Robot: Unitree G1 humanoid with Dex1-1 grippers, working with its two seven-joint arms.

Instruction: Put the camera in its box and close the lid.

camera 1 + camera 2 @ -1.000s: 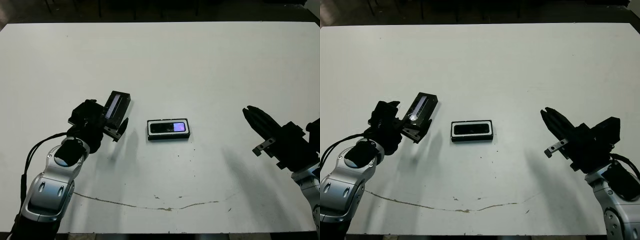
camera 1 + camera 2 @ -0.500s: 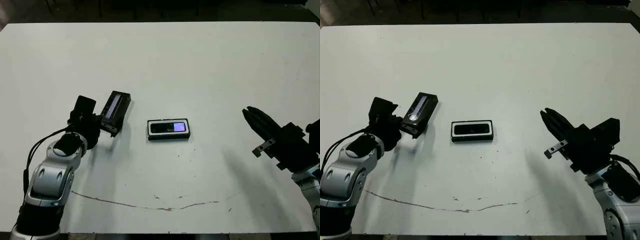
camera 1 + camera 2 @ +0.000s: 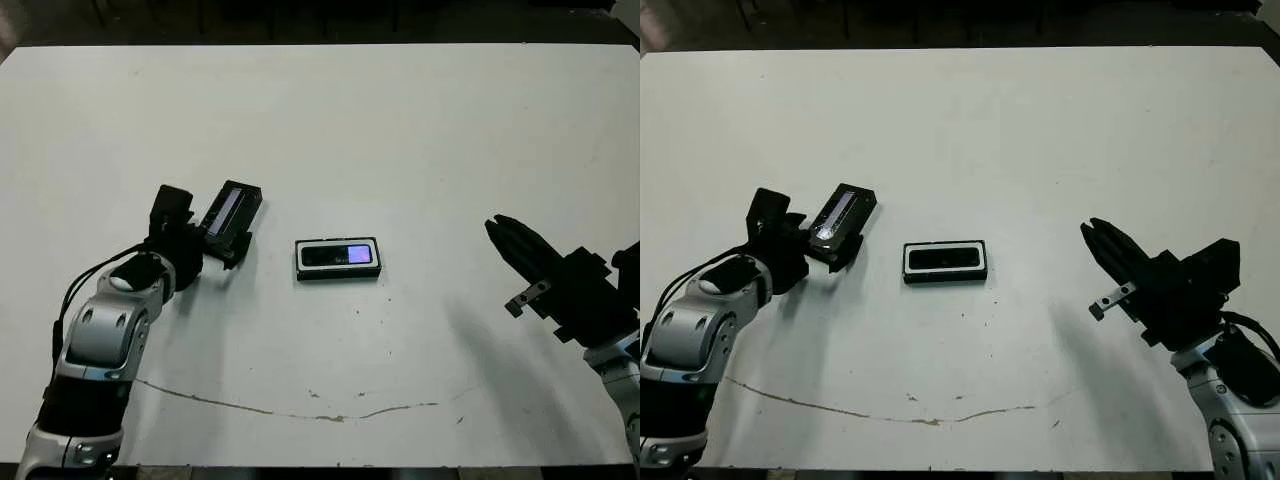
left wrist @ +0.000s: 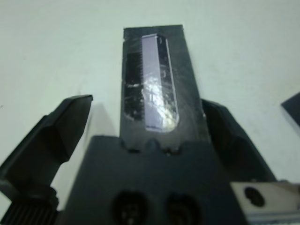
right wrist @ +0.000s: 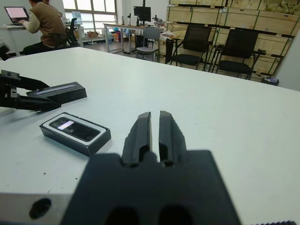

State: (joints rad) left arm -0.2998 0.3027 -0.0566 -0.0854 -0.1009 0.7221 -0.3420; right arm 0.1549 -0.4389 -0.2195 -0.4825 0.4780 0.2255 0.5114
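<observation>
The camera (image 3: 340,254), black with a purple-blue screen, lies inside the box (image 3: 337,273), a black-walled, white-lined tray at the table's middle. To its left the lid (image 3: 231,211), black with a silvery strip, lies at a slant on the table. My left gripper (image 3: 220,238) is open around it, and in the left wrist view the lid (image 4: 152,89) runs out between the two fingers (image 4: 56,131). My right gripper (image 3: 497,228) is shut and holds nothing, well to the right of the box. Its wrist view shows the box (image 5: 75,133) and the lid (image 5: 58,90) beyond its fingertips (image 5: 140,122).
A thin brown scratch (image 3: 300,410) runs across the white table (image 3: 400,130) near its front edge. Beyond the table, the right wrist view shows a person (image 5: 44,21) seated at a desk and dark chairs (image 5: 239,47).
My left arm has drawn its elbow in and the hand has shifted up and left behind the lid, which stays in nearly the same spot. The right arm, box and camera have not moved.
</observation>
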